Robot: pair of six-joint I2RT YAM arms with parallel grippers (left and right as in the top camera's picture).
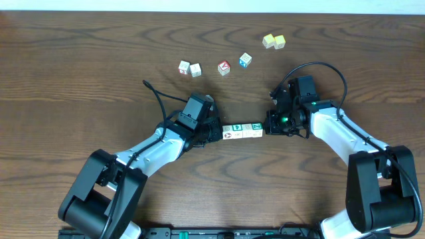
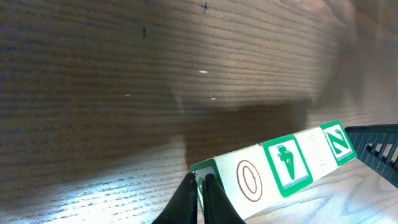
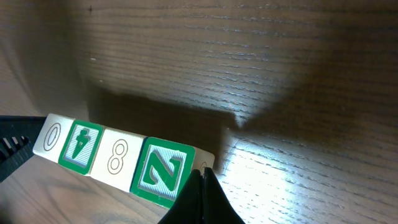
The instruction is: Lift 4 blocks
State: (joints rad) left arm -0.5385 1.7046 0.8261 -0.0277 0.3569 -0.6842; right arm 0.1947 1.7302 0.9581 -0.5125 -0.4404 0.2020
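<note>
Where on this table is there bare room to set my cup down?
Bare wood lies left of the loose cubes, right of the yellow cubes, and in front of the blocks. The middle is crowded: left hand and right hand pinch that row.

White-shelled arms with black joints, black cables.

Dark shadow behind blocks, glary table
</note>
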